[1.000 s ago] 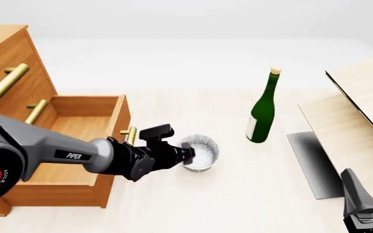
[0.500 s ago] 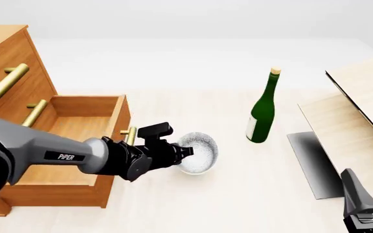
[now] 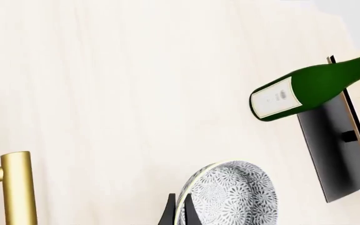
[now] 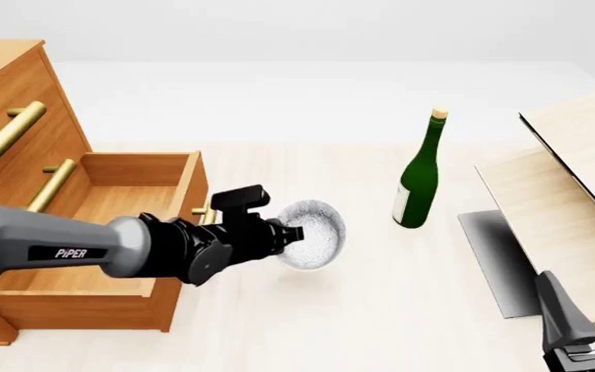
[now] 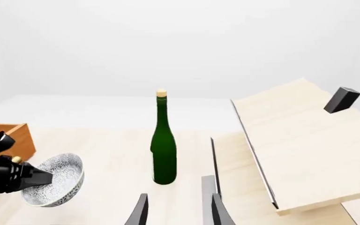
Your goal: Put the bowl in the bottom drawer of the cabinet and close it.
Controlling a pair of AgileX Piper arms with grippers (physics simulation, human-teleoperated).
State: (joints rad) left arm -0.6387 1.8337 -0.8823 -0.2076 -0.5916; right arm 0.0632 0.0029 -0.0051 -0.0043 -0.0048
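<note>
Bowl (image 4: 313, 234) now lifted, tilted in left gripper (image 4: 289, 232); bottom drawer (image 4: 122, 205) open.

Small round speckled white-grey bowl (image 4: 312, 233) tilted on its side, lifted off table, beside open bottom drawer (image 4: 111, 232) of large orange-brown wooden cabinet (image 4: 13, 124); drawer pulled out, inside bare wood.

The left gripper (image 4: 295, 232), clamped on the rim of the bowl (image 4: 313, 234), now holds the bowl lifted clear of the table (image 4: 380, 310) and tilted onto its side; previously the bowl sat flat. The left gripper sits slightly higher in the front view.
</note>
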